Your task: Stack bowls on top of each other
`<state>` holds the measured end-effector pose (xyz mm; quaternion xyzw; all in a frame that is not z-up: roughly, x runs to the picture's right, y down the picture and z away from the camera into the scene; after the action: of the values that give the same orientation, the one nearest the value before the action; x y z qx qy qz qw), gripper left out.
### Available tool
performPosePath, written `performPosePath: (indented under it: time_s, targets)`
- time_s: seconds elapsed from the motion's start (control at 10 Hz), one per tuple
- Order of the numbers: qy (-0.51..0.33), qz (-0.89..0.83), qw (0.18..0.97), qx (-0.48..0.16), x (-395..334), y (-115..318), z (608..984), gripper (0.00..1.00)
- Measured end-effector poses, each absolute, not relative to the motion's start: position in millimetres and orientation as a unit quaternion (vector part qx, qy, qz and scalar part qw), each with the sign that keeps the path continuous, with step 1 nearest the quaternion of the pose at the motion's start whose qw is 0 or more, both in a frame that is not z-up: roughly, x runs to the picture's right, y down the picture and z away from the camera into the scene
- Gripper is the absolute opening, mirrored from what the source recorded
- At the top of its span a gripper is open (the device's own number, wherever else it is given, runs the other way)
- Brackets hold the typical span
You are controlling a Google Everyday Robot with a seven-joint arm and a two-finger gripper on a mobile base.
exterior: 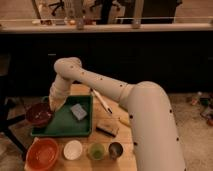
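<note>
The maroon bowl (pixel 39 113) is small, round and dark, upright at the left edge of the green tray (pixel 67 125), with the closed gripper (pixel 52 105) at its right rim. The orange bowl (pixel 42 153) is wider and shallower, upright on the table, just in front of the tray's left corner, apart from the maroon bowl.

Warm, dim indoor light falls from above onto the white arm (pixel 125 100) and wooden table (pixel 125 150), leaving the background wall nearly black. The whole view is soft and blurred, with edges smeared and small details lost throughout.
</note>
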<state>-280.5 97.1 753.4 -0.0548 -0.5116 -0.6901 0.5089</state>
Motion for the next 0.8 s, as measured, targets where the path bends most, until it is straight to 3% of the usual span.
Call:
performPosePath:
  time_s: [0.8]
  targets:
    - [-0.504,-0.719,0.475,-0.056,-272.3,151.7,693.6,0.0]
